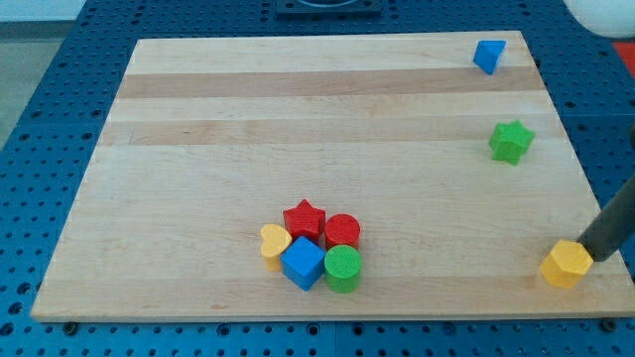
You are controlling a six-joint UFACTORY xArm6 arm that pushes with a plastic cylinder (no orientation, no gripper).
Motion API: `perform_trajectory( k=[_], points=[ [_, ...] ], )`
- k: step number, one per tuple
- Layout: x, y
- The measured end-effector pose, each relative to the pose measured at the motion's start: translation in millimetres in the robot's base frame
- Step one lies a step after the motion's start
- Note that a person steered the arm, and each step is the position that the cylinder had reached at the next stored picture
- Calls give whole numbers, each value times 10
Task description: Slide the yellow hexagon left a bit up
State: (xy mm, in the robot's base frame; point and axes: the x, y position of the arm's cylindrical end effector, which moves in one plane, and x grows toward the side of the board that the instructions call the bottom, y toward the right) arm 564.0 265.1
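The yellow hexagon (567, 264) sits near the board's bottom right corner. My rod comes in from the view's right edge, and my tip (586, 255) touches the hexagon's upper right side.
A cluster sits at bottom centre: red star (304, 220), red cylinder (342, 231), yellow heart (274, 242), blue cube (303, 263), green cylinder (343, 268). A green star (511, 141) lies at the right. A blue triangle (487, 56) lies at the top right. The wooden board (298, 129) ends just right of the hexagon.
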Motion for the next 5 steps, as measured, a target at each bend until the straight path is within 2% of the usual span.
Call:
perform_trajectory(
  k=[2, 4, 5],
  points=[
    [-35, 317],
    [356, 320],
    [356, 300]
  ],
)
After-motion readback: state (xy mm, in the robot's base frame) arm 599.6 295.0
